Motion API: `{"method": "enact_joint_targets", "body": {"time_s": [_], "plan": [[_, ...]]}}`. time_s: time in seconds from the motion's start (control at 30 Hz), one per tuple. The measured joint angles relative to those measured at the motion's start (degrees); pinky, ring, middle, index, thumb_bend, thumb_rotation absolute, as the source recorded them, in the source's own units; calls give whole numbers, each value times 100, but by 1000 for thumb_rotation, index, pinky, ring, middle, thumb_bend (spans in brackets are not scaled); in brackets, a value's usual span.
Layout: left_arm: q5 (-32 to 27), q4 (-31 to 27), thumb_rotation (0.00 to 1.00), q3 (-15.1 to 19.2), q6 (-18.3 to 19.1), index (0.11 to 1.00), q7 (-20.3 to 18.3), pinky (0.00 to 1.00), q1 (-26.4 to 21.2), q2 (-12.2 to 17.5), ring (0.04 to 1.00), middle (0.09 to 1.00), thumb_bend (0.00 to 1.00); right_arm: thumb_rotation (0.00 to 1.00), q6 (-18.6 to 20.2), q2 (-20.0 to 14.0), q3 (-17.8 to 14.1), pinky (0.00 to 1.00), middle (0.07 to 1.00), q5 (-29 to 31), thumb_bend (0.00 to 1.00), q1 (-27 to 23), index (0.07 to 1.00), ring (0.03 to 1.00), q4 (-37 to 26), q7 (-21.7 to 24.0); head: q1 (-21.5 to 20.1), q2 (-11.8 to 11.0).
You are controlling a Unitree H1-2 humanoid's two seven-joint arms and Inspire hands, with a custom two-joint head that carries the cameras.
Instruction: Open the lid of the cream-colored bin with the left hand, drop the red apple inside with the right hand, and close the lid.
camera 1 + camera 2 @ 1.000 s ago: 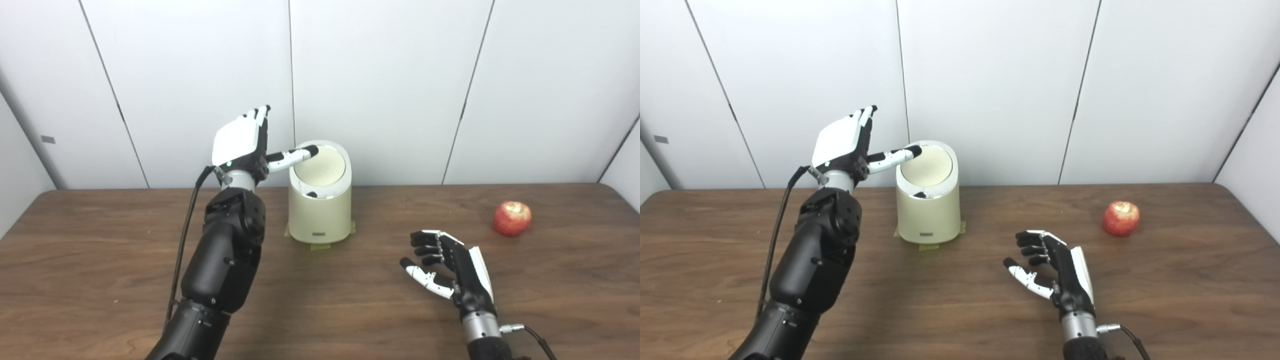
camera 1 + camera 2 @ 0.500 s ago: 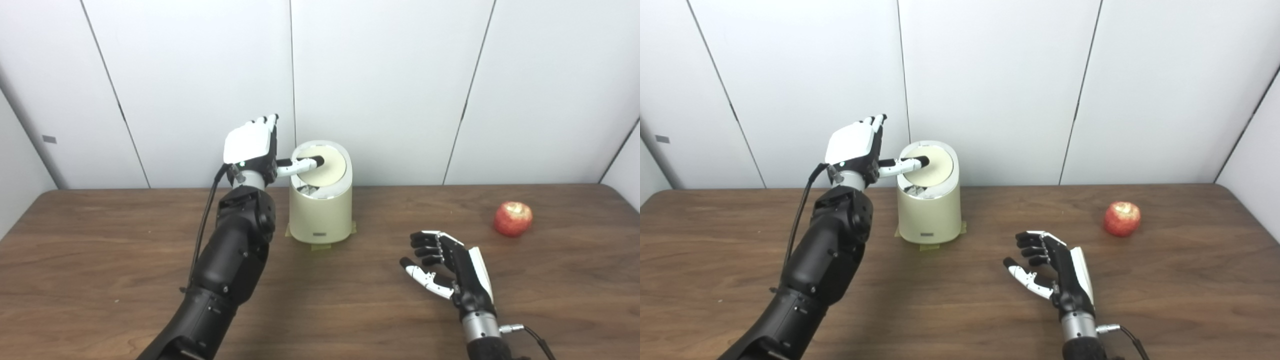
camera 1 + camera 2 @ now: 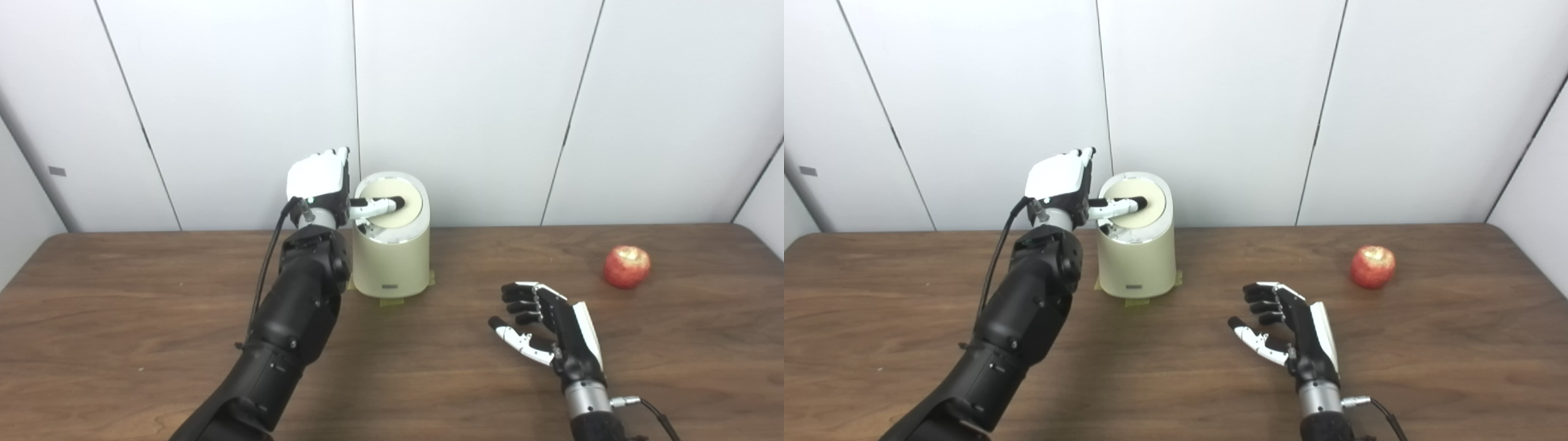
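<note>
Apple (image 3: 626, 267) lies well beyond right hand (image 3: 551, 324), fingers partly curled, holding nothing.

My left hand (image 3: 318, 184) shows me only its white back, so its palm and most of its fingers are out of my sight; the thumb reaches over the lid (image 3: 398, 205) of the cream-colored bin (image 3: 392, 257), and I cannot tell whether it presses on the lid or hangs just above it. The gap at the lid's near rim looks pale, and the bin's inside cannot be made out. My left arm is beside the bin's left wall and runs off the bottom edge, as does my right forearm. The small label low on the bin's front is too small to read. The tabletop (image 3: 122, 318) is cut off at both sides and at the near edge.
</note>
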Motion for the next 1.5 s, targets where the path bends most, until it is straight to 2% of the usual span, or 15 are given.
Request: {"method": "enact_joint_targets", "body": {"time_s": [0.03, 0.1, 0.2, 0.3, 0.37, 0.67, 0.8, 0.93, 1.07, 1.4, 1.5], "plan": [[6, 9, 735, -37, 0, 1000, 7, 1000, -2, 27, 1000, 1000, 925, 176, 0, 3, -1, 559, 639, 3, 294, -1, 623, 627, 2, 0, 0, 0], [8, 14, 589, -128, -2, 1000, 88, 1000, -3, 90, 1000, 1000, 968, 179, 0, 11, -8, 566, 646, 43, 295, -3, 625, 636, 5, 2, 9, 0], [152, 10, 457, -274, -12, 1000, 235, 1000, -27, 195, 1000, 1000, 998, 160, 0, 25, -17, 565, 648, 86, 295, -3, 625, 636, 7, 3, 17, 0], [386, -69, 354, -355, -17, 1000, 239, 1000, -83, 261, 1000, 1000, 1000, 168, 0, 35, -29, 562, 641, 128, 297, -2, 623, 626, 11, 4, 18, 9], [431, -135, 325, -398, -27, 1000, 238, 1000, -107, 271, 1000, 1000, 1000, 163, 0, 36, -25, 557, 640, 120, 292, -3, 623, 622, 15, -2, 18, 9], [692, -161, 297, -686, -51, 1000, 230, 1000, -112, 412, 1000, 1000, 1000, 156, 10, 35, -14, 564, 644, 117, 290, -8, 626, 629, 21, -6, 35, 26], [853, -247, 287, -787, -55, 1000, 225, 1000, -111, 443, 1000, 1000, 1000, 194, 31, 34, 0, 563, 645, 79, 290, -9, 626, 631, 16, -19, 44, 26], [910, -319, 290, -838, -56, 1000, 200, 1000, -104, 451, 1000, 1000, 1000, 143, 71, 43, 34, 565, 649, -6, 293, -9, 628, 637, 1, -45, 26, 26], [969, -321, 276, -902, -56, 1000, 216, 1000, -86, 470, 1000, 1000, 1000, 148, 84, 54, 37, 561, 644, -35, 289, -8, 626, 631, -4, -59, 9, 35], [795, -320, 315, -1152, -67, 1000, 515, 1000, -23, 622, 1000, 1000, 1000, 121, 78, 65, 30, 553, 642, 31, 300, -10, 620, 627, 4, -92, 18, 18], [747, -320, 327, -1223, -75, 1000, 612, 1000, 3, 678, 1000, 1000, 1000, 148, 86, 63, 38, 562, 649, 9, 302, -10, 623, 638, 2, -95, 18, 18]]}}
